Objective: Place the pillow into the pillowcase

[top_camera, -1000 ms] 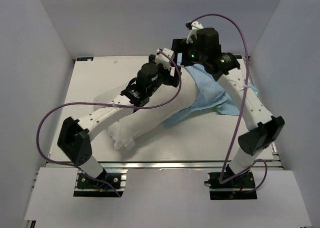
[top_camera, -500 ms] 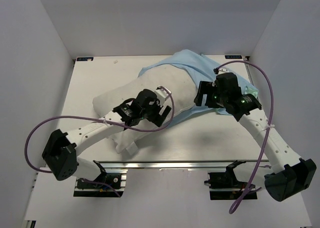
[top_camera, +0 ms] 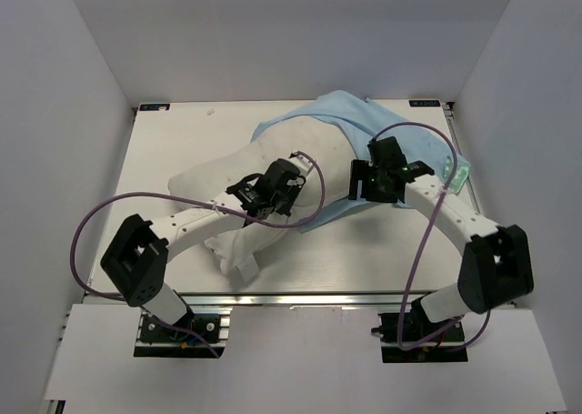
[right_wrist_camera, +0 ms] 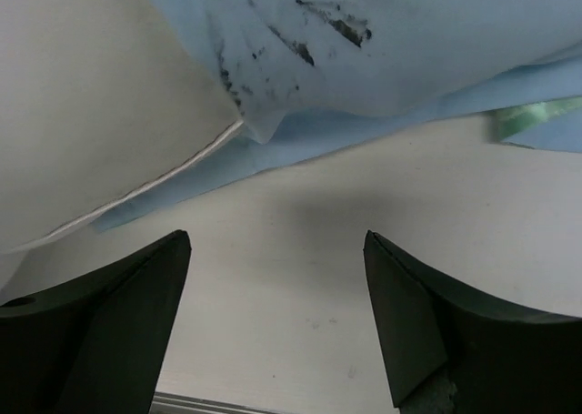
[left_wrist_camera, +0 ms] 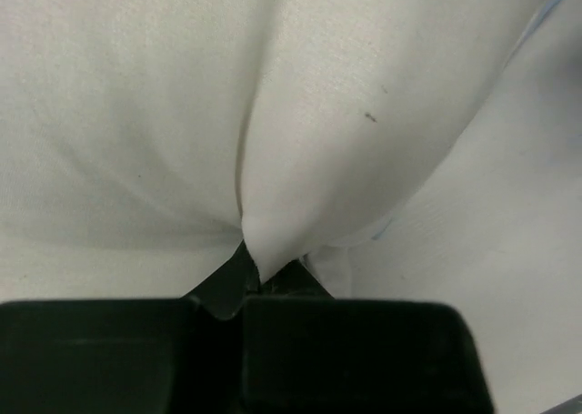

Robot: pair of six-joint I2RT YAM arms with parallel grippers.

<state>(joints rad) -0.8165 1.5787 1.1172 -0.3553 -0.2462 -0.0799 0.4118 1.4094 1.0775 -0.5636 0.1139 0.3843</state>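
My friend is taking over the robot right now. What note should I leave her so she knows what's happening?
Left end effector: shut, pinching a fold of the pillow.
Right end effector: open, empty, above the table beside the pillowcase edge.
Done: the pillow's far end sits inside the pillowcase.
Left to do: the near half sticks out; work the case over it.

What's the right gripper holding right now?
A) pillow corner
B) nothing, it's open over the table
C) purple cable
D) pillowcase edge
B: in the right wrist view the right gripper stands open with only bare table between its fingers, and the pillowcase edge lies ahead of them, not pinched.
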